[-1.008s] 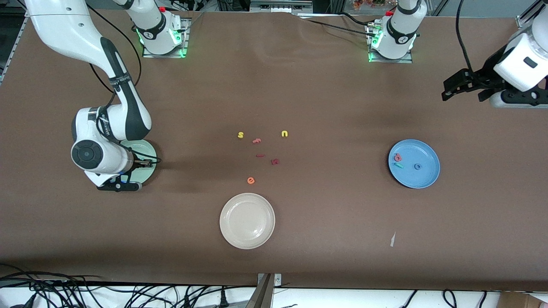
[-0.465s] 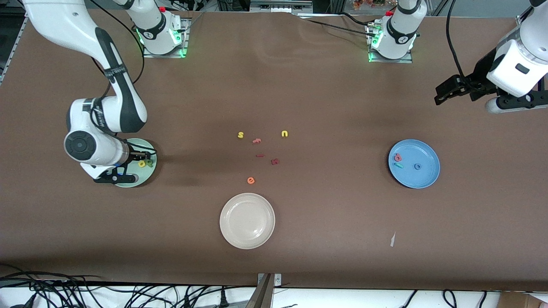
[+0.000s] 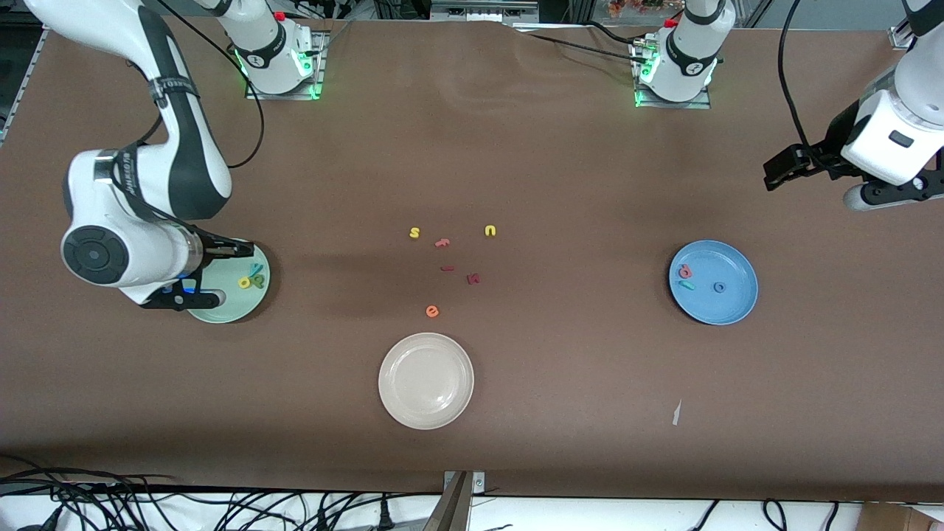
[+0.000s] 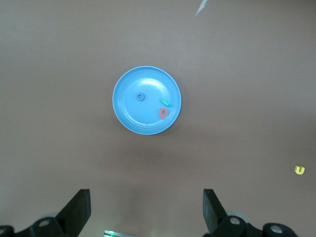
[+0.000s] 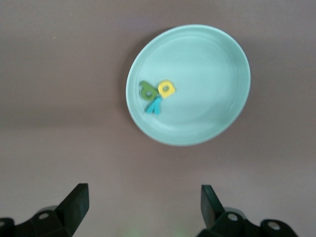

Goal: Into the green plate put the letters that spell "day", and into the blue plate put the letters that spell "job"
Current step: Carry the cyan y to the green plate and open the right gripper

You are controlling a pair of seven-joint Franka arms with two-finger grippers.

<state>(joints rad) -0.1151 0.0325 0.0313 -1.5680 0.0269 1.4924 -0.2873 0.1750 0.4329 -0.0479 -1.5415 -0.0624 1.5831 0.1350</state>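
Already the green plate (image 5: 197,118) at the right arm's end holds the d, a and y (image 5: 157,95), the blue plate (image 4: 133,118) holds j, o and b (image 4: 160,108), and the left claw (image 4: 147,212) and right claw (image 5: 144,207) are both spread wide and empty, so nothing looks left.

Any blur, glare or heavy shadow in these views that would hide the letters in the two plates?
Front view: sharp, even light; a soft shadow darkens the brown table, and the right arm covers part of the round pale mint-green plate. Left wrist view: crisp, mild sheen on the round blue plate. Right wrist view: slightly blurred, yet the dark green, yellow and teal foam letters remain distinguishable.
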